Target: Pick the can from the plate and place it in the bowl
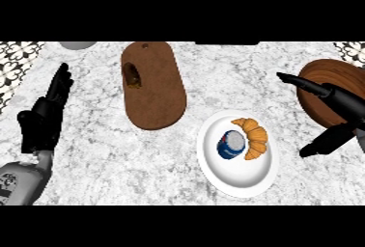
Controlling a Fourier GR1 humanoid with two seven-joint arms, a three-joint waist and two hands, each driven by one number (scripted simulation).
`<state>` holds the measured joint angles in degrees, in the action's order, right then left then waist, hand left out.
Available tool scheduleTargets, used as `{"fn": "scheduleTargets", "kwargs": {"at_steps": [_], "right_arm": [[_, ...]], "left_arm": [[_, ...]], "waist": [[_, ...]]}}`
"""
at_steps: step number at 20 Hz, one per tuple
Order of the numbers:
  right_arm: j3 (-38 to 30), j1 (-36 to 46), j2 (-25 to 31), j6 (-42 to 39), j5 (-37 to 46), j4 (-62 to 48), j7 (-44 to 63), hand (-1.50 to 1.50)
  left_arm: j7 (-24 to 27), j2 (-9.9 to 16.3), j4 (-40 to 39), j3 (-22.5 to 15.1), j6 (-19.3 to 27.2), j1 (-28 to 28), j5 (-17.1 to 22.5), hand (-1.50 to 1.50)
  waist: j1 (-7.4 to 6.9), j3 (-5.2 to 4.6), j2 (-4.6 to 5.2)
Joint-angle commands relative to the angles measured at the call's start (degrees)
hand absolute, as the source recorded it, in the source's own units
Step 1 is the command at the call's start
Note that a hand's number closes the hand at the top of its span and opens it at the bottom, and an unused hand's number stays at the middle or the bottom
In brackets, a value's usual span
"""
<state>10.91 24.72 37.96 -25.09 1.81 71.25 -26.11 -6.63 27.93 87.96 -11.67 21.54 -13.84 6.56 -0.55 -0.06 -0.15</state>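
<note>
A grey-and-white marbled worktop (pixel 107 149) fills the view, with a patterned tiled strip at its far left and far right corners. On it, left of centre and reaching toward the far edge, lies a long brown cutting board (pixel 153 96) with rounded ends; a small dark brown item (pixel 133 76) sits near the board's far left edge, too indistinct to name. At the far right stands a dark wooden bowl (pixel 329 72), partly cut off by the view's edge and partly covered by the right hand. A white plate (pixel 239 181) lies right of centre toward the near side, well apart from the cutting board's near end.

The left hand (pixel 44 118) shows at the left edge, its fingers straight and released, pointing away toward the far side, holding nothing. The right hand (pixel 339 116) comes in from the right edge, over the near left part of the bowl; its fingers are spread and released, one stretching toward the far left and the thumb pointing down toward the plate, clear of everything on it.

On the plate, a golden croissant (pixel 254 137) curves along the right side. The blue and white can (pixel 231 144) lies on the plate just left of the croissant, touching it.

At the far left edge a pale grey round object (pixel 77 45) is only partly in view.
</note>
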Motion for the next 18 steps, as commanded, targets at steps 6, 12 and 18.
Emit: {"fn": "scheduleTargets", "kwargs": {"at_steps": [6, 12, 18], "right_arm": [[7.0, 8.5, -5.5, -5.6, 7.0, 3.8, 14.0, -1.50], [10.7, 0.1, -6.0, -6.6, 13.8, 10.4, 14.0, -1.50], [15.1, 3.4, -10.9, -5.9, 22.0, 5.8, 20.7, -1.50]], "left_arm": [[-0.2, -1.8, -2.1, 1.5, -2.1, -1.8, -1.7, 0.00], [-3.9, -2.5, 4.3, 1.8, -1.7, 1.6, -3.9, 0.00], [-2.1, -3.2, 3.0, 3.9, -3.7, 0.6, -3.7, 0.00]], "waist": [[0.07, 0.03, 0.24], [0.38, 0.07, 0.06], [0.09, 0.06, 0.17]]}}
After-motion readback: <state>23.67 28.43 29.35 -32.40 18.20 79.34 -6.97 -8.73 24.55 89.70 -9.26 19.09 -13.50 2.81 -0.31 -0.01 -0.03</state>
